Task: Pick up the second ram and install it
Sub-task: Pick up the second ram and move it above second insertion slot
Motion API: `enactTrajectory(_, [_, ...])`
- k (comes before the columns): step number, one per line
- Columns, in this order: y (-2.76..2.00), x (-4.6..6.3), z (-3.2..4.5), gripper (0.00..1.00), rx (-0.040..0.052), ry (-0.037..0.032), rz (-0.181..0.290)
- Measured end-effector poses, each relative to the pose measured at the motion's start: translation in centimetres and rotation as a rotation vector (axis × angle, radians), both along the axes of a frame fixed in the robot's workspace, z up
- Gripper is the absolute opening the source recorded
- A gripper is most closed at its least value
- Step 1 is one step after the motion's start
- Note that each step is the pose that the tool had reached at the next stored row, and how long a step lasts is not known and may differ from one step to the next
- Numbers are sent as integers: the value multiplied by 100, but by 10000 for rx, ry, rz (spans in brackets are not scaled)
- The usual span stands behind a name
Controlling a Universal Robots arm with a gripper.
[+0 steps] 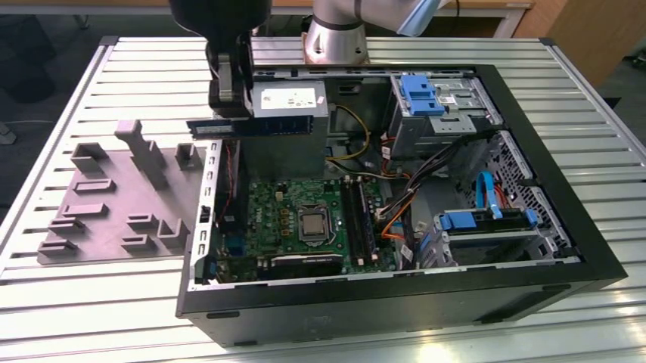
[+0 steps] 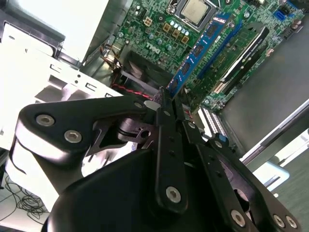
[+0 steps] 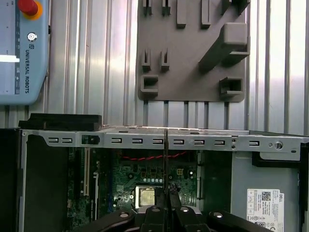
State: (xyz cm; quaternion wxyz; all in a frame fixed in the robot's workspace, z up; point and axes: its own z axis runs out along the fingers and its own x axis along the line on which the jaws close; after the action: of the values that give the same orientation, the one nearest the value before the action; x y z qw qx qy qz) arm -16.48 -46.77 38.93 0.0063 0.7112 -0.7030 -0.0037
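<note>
The second ram (image 1: 272,125) is a thin dark blue strip held level in the air over the open case's rear corner on the exterior view's left, just in front of the grey power-supply box (image 1: 289,102). My gripper (image 1: 230,119) is shut on it from above, near one end. In the second wrist view the ram (image 2: 200,46) sticks out from the gripper (image 2: 166,98) above the green motherboard (image 2: 159,29). In the first wrist view the ram (image 3: 165,159) appears edge-on as a thin line above the gripper (image 3: 165,207). The black slot rails (image 1: 359,219) lie beside the processor.
The black computer case (image 1: 404,302) lies open on a slatted metal table (image 1: 91,302). A grey fixture plate (image 1: 111,204) with raised holders sits beside it. Blue drive brackets (image 1: 424,94), coloured cables (image 1: 389,215) and the case's metal edge rail (image 3: 159,140) crowd the interior. A control pendant (image 3: 21,53) lies on the table.
</note>
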Motion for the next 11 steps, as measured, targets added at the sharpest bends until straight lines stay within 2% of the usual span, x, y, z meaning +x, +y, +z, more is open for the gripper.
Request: enactTrajectory(11, [0,105,0,14,0,0,1])
